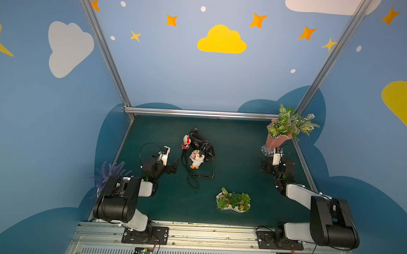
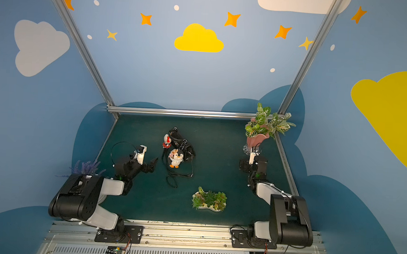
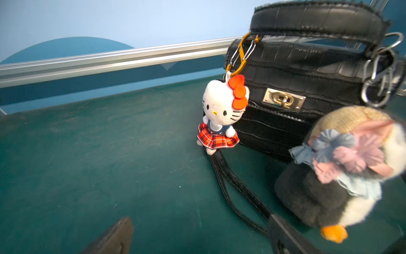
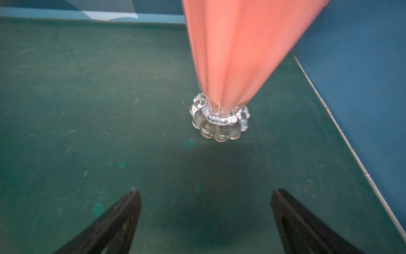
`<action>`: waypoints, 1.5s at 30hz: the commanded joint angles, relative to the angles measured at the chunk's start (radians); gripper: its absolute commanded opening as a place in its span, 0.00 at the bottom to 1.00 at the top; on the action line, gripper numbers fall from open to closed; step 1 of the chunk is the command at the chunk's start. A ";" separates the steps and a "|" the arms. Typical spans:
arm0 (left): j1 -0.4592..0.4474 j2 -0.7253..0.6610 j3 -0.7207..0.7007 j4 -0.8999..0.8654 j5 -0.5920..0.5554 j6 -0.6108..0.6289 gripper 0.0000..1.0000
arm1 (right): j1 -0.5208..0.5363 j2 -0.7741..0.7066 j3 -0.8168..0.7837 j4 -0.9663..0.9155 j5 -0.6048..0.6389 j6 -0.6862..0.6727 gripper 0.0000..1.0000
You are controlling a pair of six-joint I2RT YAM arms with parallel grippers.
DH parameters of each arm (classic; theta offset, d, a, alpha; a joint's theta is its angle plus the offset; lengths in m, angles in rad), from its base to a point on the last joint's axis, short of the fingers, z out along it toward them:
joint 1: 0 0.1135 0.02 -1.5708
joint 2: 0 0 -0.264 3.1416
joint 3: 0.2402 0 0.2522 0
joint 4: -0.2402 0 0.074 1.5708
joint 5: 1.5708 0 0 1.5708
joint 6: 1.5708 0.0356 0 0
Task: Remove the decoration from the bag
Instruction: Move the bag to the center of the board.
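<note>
The black glossy bag (image 1: 200, 142) (image 2: 182, 143) (image 3: 296, 88) stands mid-table, and its thin shoulder strap (image 1: 202, 177) (image 3: 232, 187) trails toward the front. Two plush decorations hang on it. A white cat with a red bow (image 1: 186, 142) (image 2: 166, 140) (image 3: 222, 114) is clipped to the handle by an orange carabiner (image 3: 240, 55). A penguin in a straw hat (image 1: 197, 159) (image 2: 177, 157) (image 3: 340, 171) hangs from silver rings (image 3: 377, 83). My left gripper (image 1: 174, 167) (image 3: 200, 224) is open just left of the penguin, touching nothing. My right gripper (image 4: 205, 193) is open and empty, far right.
A pink vase (image 1: 276, 137) (image 4: 237, 55) with leafy plants stands on a glass foot right in front of my right gripper. A white dish of succulents (image 1: 233, 200) sits front centre. A lavender plant (image 1: 111, 173) is behind my left arm. An aluminium rail (image 1: 198, 113) bounds the back.
</note>
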 commanded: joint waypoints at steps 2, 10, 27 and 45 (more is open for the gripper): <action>-0.001 -0.268 0.019 -0.217 0.016 -0.032 1.00 | 0.011 -0.256 0.052 -0.224 -0.062 0.112 0.98; -0.136 -0.640 0.068 -0.504 0.064 -0.165 1.00 | 0.244 -0.325 0.195 -0.551 -0.326 0.443 0.96; -0.168 -0.050 0.353 -0.506 0.474 -0.092 1.00 | 0.726 0.215 0.418 -0.451 -0.115 0.572 0.86; -0.166 0.264 0.674 -0.825 0.543 -0.159 0.99 | 0.737 0.581 0.669 -0.449 -0.027 0.532 0.54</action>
